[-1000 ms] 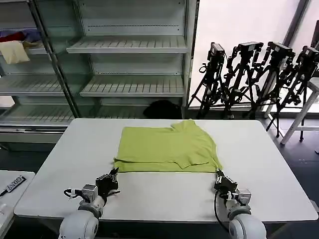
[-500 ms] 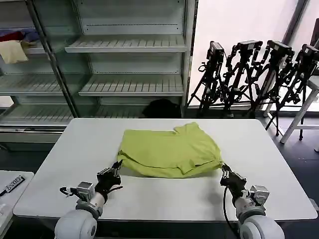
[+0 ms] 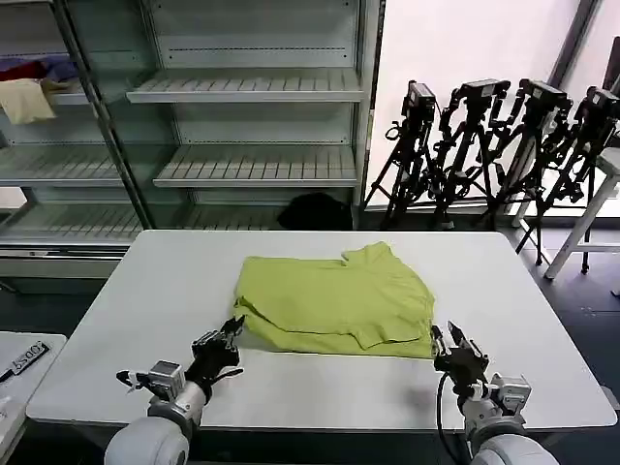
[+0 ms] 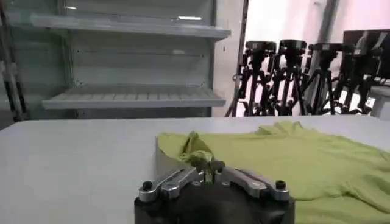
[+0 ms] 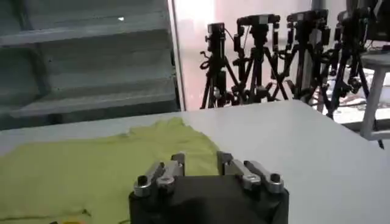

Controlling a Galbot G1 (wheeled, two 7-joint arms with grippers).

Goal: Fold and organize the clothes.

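Note:
The lime yellow-green T-shirt (image 3: 334,300) lies folded in the middle of the white table (image 3: 145,291), one sleeve sticking out at its far edge. My left gripper (image 3: 231,331) sits at the shirt's near-left corner. In the left wrist view this gripper (image 4: 206,167) is shut on a bunched bit of the shirt's (image 4: 292,158) edge. My right gripper (image 3: 446,339) rests by the near-right corner. In the right wrist view the right gripper (image 5: 200,163) is open, with the shirt (image 5: 91,170) lying flat beyond its fingers and nothing between them.
Grey shelving (image 3: 257,87) stands behind the table, with cream, red and purple garments (image 3: 27,92) on an upper left shelf. Black camera tripods (image 3: 484,145) stand at the back right. A second small table (image 3: 19,358) is at the near left.
The shirt's near edge was lifted and pulled toward me and a little right, then settled. Both grippers moved up; the right one is still beside the corner it was at.

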